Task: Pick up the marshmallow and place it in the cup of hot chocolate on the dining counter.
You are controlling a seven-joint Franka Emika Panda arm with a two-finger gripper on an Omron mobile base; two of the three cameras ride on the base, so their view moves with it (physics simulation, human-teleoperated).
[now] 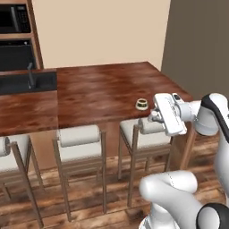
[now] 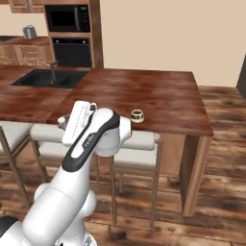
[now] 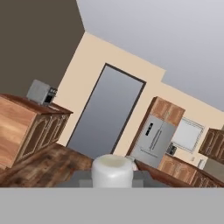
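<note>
The marshmallow (image 3: 112,169), a stubby white cylinder, sits between my gripper's (image 3: 112,178) dark fingertips in the hand view, so the gripper is shut on it. The hand lies level and points left, near the front edge of the dining counter (image 1: 98,91). My gripper (image 1: 151,117) hangs just right of and nearer than the cup of hot chocolate (image 1: 142,103), which is small with a dark band. In the right base view the gripper (image 2: 62,123) is left of the cup (image 2: 137,116) on the glossy reddish-brown counter (image 2: 158,98).
Pale cushioned stools (image 1: 79,143) line the counter's near edge below the hand. A dark sink with a faucet (image 1: 29,81) sits at the counter's left, with a microwave and oven (image 2: 70,36) behind. The hand view faces a toaster (image 3: 41,92) and a fridge (image 3: 153,140).
</note>
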